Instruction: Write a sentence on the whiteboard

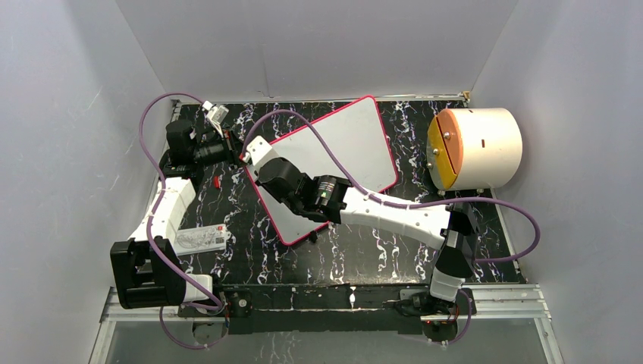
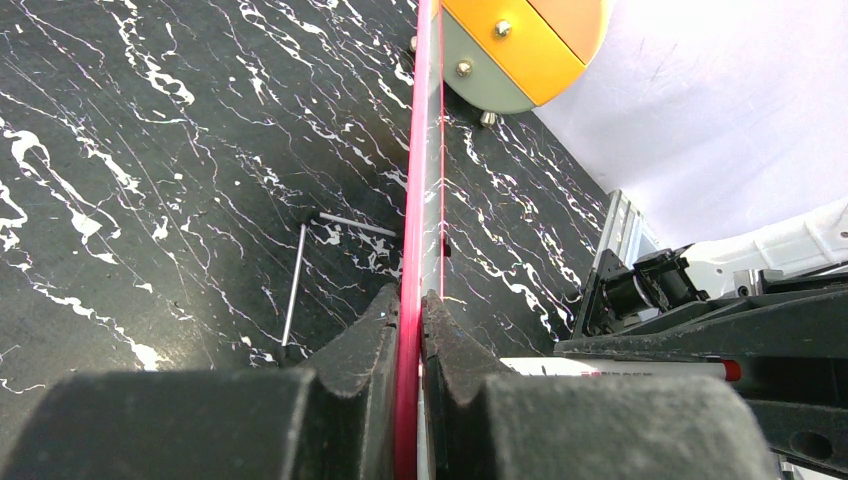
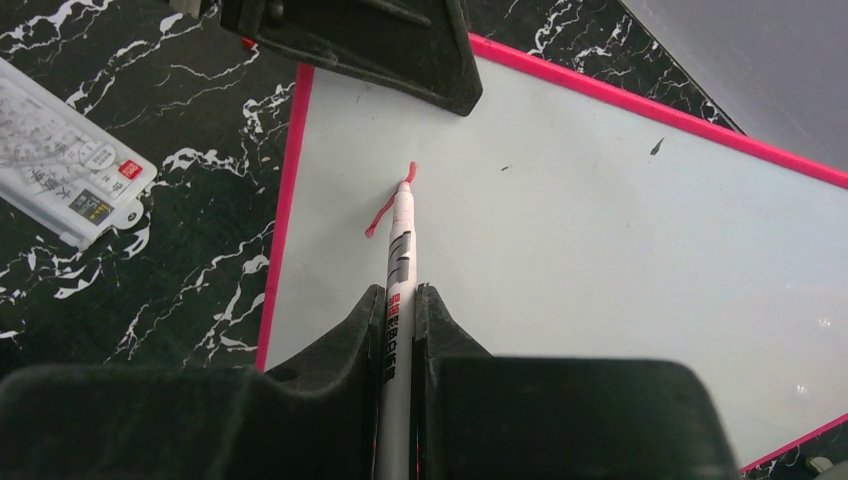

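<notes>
Left gripper [image 2: 410, 300] is clamped on the whiteboard [image 3: 600, 230] rim, board held up off the table [image 1: 364, 254]. Right gripper [image 3: 400, 295] pinches a marker [image 3: 402, 235], tip at a short red stroke [image 3: 383, 215] near the rim.

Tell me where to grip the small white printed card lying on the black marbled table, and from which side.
Probably from straight above, with the jaws across its two long edges near the middle. The small white printed card lies flat on the black marbled table, so no face can be pinched from the side, and its short side offers the narrower span.
</notes>
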Robot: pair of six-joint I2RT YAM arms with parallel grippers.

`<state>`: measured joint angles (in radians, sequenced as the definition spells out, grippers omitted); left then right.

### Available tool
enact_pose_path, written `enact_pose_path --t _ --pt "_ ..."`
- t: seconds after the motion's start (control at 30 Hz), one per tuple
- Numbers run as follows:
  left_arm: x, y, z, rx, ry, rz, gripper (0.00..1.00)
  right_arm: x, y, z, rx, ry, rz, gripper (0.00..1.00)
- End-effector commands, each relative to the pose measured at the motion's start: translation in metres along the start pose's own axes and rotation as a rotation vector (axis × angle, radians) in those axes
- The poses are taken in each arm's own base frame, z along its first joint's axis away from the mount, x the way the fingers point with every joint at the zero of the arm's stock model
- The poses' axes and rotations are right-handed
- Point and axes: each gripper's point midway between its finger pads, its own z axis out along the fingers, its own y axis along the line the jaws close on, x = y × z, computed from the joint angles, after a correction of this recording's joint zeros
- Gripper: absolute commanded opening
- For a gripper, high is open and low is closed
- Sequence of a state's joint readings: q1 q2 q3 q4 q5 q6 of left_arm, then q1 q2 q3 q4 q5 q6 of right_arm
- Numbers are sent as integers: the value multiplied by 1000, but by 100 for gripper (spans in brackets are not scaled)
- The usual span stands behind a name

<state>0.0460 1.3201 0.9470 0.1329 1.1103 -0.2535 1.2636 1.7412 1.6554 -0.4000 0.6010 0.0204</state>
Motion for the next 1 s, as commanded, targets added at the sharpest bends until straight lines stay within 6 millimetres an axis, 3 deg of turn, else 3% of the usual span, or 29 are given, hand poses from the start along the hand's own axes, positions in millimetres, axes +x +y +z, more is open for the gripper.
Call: enact_pose_path --t 0.0,0.43,0.97 --pt "25 2 4 -15 63 -57 0 -33 -14 -12 39 -109 48 0" --pt "26 2 4 -10 64 -58 0 -29 -14 -1 48 -97 48 0" --pt "25 2 4 -11 64 -57 0 3 -9 -2 14 22 22 0"
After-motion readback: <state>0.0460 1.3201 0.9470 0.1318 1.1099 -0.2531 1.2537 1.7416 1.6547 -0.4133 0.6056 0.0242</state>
